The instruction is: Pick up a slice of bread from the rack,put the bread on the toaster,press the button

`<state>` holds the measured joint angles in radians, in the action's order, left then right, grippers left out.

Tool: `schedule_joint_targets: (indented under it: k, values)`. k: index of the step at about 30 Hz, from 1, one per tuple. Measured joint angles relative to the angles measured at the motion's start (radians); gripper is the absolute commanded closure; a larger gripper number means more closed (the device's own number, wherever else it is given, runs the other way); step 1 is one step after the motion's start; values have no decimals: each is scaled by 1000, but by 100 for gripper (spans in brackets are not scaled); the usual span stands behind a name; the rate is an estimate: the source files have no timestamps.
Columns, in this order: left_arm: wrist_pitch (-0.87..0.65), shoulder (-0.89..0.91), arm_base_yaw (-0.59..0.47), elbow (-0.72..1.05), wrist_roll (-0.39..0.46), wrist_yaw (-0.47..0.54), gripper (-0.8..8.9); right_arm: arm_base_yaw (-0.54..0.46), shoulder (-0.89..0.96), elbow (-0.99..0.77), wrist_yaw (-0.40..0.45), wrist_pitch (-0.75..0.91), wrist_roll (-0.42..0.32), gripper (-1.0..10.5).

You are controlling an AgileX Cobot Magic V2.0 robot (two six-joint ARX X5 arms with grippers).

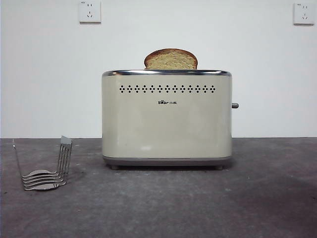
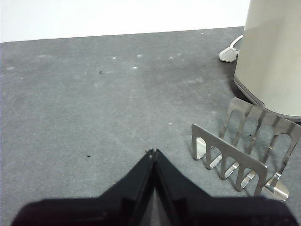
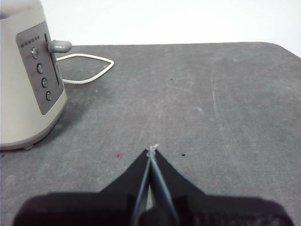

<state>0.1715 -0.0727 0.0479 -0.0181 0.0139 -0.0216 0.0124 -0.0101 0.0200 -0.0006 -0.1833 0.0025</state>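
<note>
Front view: the toaster [image 1: 167,116] stands mid-table on the grey table [image 1: 158,208], its chrome top rim carrying the slice of bread [image 1: 171,59], whose rounded crust rises out of the slot while the lower part is hidden inside. The button [image 1: 235,105] projects from the toaster's right side, high up, with bare table beyond it. The rack [image 1: 47,168] sits low at the toaster's left, apart from it, with nothing in its tines; a strip of open table separates the two. Two wall sockets [image 1: 89,11] are set high on the white wall behind. Neither arm enters this view. Left wrist view: the left gripper [image 2: 151,153], jaws pressed together and holding nothing, hangs over bare table near the rack [image 2: 244,160], which stands just beside the toaster's rounded lower edge [image 2: 273,56]; a white plug [image 2: 229,55] lies behind, unseen from the front. Right wrist view: the right gripper [image 3: 152,149], jaws likewise closed on nothing, is over open table well apart from the toaster's end face [image 3: 28,80]. This view shows the control panel [image 3: 41,70] with its round knobs, the button [image 3: 60,46] as a grey lever beside the panel's top, the white cord [image 3: 89,68] looping on the table, and the table's far edge.
</note>
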Motion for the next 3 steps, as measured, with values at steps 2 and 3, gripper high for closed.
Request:
schedule_joint_targets:
  k: [2, 3]
  values:
    - [0, 0, 0, 0, 0, 0, 817, 0, 0, 0, 0, 0, 0, 946]
    - [0, 0, 0, 0, 0, 0, 817, 0, 0, 0, 0, 0, 0, 946]
